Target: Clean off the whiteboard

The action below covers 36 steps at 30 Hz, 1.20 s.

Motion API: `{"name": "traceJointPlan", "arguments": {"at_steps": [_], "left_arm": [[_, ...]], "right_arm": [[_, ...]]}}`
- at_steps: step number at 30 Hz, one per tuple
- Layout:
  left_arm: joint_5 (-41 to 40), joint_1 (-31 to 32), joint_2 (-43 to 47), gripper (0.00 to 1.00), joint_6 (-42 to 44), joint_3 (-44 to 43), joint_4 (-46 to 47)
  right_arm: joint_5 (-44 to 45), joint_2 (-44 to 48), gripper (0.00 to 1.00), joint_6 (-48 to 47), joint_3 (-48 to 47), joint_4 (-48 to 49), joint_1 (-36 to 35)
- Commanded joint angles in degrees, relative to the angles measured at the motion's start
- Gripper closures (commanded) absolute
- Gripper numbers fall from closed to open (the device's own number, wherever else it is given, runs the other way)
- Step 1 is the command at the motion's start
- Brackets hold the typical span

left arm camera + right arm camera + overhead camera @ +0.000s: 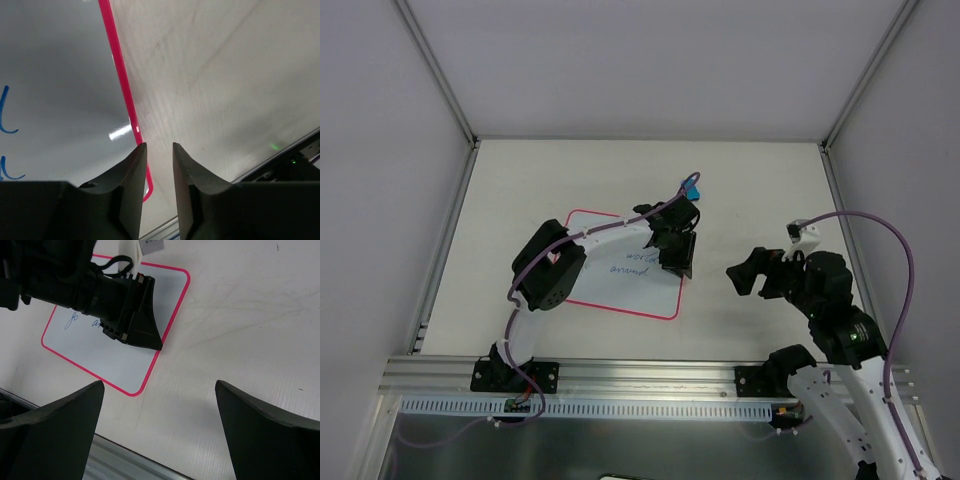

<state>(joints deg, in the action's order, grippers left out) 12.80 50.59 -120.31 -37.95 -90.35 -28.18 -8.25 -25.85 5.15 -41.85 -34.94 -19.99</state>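
Observation:
The whiteboard [610, 292], white with a pink rim, lies flat left of the table's centre with blue handwriting [630, 264] on it. It also shows in the left wrist view [60, 75] and the right wrist view [115, 362]. My left gripper [680, 266] is low over the board's right rim [125, 95]. Its jaws stand a narrow gap apart with nothing between them [159, 146]. In the right wrist view its tip [157, 345] meets the rim. My right gripper [742, 274] is wide open and empty [159, 383], over bare table right of the board. A small blue eraser block [690, 187] lies beyond the board's far right corner.
A metal rail [640, 375] runs along the table's near edge and shows in the right wrist view [125, 460]. Grey walls with metal posts close the table in on the left, right and back. The left arm [555, 268] lies across the board.

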Motion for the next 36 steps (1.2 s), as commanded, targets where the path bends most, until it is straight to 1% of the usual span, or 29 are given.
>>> {"name": "traceJointPlan", "arguments": {"at_steps": [1, 2, 4, 5, 6, 8, 9, 10, 11, 12, 13, 14, 15, 17, 18, 19, 22, 23, 24, 25, 26, 28, 29, 31, 32, 33, 36], "left_arm": [[-2.07, -1.62, 3.06, 0.71, -0.98, -4.31, -1.08], [-2.25, -2.24, 3.94, 0.69, -0.37, -4.57, -1.08], [-2.34, -4.00, 6.66, 0.60, 0.51, -4.58, -1.08], [-2.34, -6.18, 8.76, 0.56, 1.99, -4.32, -1.08], [-2.34, -7.42, 9.91, 0.45, 2.70, -3.88, -1.17], [-2.78, -10.14, 12.19, 0.33, 5.94, -2.47, -1.17], [-3.04, -13.20, 14.56, 0.28, 6.92, -1.68, -1.17], [-3.04, -14.89, 15.62, 0.16, 7.80, -0.28, -1.17], [-2.87, -16.56, 16.85, 0.07, 9.55, 0.51, -1.17], [-3.04, -20.05, 19.04, 0.01, 10.52, 1.39, -1.26], [-3.13, -21.57, 20.02, 0.01, 11.84, 2.79, -1.17], [-4.52, -22.98, 21.07, 0.01, 14.55, 3.59, -1.17], [-5.49, -25.25, 23.00, 0.01, 15.71, 4.47, -1.17], [-7.08, -27.37, 24.85, 0.01, 18.16, 7.19, -1.17], [-7.26, -28.34, 26.60, 0.01, 18.61, 8.25, -1.26], [-7.26, -30.09, 27.58, 0.01, 19.05, 10.26, -1.26], [-7.70, -32.30, 31.09, 0.01, 19.94, 13.61, -1.26], [-7.87, -33.26, 32.06, 0.01, 20.20, 15.88, -1.26], [-8.22, -33.71, 33.81, 0.01, 20.46, 17.03, -1.26], [-8.57, -33.97, 34.70, 0.01, 20.81, 18.09, -1.26], [-8.93, -34.59, 35.49, 0.01, 21.42, 20.19, -1.26], [-9.72, -35.03, 37.60, 0.01, 21.78, 22.92, -1.43], [-10.24, -35.21, 38.22, 0.01, 22.22, 23.80, -1.43], [-12.00, -35.38, 40.06, 0.01, 22.66, 26.17, -1.52], [-12.44, -35.38, 40.59, 0.01, 23.10, 26.79, -1.61], [-12.45, -35.47, 41.29, 0.01, 23.28, 27.50, -1.52], [-14.11, -35.65, 41.65, 0.01, 23.98, 29.08, -1.70]], "right_arm": [[1.48, -4.98, 0.01, -1.54, -3.41, 0.04, -0.23], [2.18, -6.66, 0.01, -1.72, -4.03, -0.04, -0.23], [3.32, -10.08, 0.01, -3.56, -6.05, 0.48, -0.23], [3.76, -14.19, 0.01, -3.83, -7.10, 0.49, -0.23], [4.55, -16.49, 0.01, -4.00, -8.50, 0.40, -0.14], [5.26, -21.06, 0.01, -3.74, -12.63, 1.36, -0.23], [5.52, -25.96, 0.01, -3.65, -13.95, 2.15, -0.23], [5.09, -28.53, 0.01, -3.91, -17.10, 3.29, -0.23], [4.30, -31.26, 0.01, -4.44, -19.13, 3.73, -0.14], [3.08, -36.94, 0.01, -4.62, -21.24, 4.00, -0.23], [3.07, -40.13, 0.01, -4.62, -23.35, 4.17, -0.23], [3.24, -43.29, 0.01, -6.27, -27.89, 4.26, -0.23], [3.59, -49.76, 0.01, -6.99, -30.29, 4.44, -0.23], [4.29, -56.21, 0.02, -8.83, -34.77, 5.40, -0.14], [5.51, -59.20, 0.03, -9.36, -39.23, 5.58, -0.23], [6.14, -65.32, 0.04, -9.80, -41.54, 6.19, -0.23], [7.89, -74.14, 0.06, -12.26, -50.85, 6.90, -0.14], [7.81, -79.74, 0.10, -12.88, -53.32, 6.90, -0.14], [10.68, -82.50, 0.12, -14.10, -57.95, 6.90, -0.14], [11.15, -85.05, 0.13, -14.55, -60.17, 6.90, -0.14], [11.76, -89.77, 0.15, -14.99, -62.28, 6.99, -0.23], [12.38, -94.10, 0.18, -15.60, -68.07, 6.99, -0.14], [12.38, -97.95, 0.22, -15.61, -69.85, 7.08, -0.14], [13.35, -101.32, 0.23, -15.08, -72.92, 6.99, -0.22], [13.52, -102.90, 0.26, -14.82, -75.46, 6.99, -0.05], [13.79, -105.35, 0.27, -14.55, -76.45, 6.99, -0.14], [14.14, -108.62, 0.28, -13.33, -81.00, 6.38, -0.14]]}}
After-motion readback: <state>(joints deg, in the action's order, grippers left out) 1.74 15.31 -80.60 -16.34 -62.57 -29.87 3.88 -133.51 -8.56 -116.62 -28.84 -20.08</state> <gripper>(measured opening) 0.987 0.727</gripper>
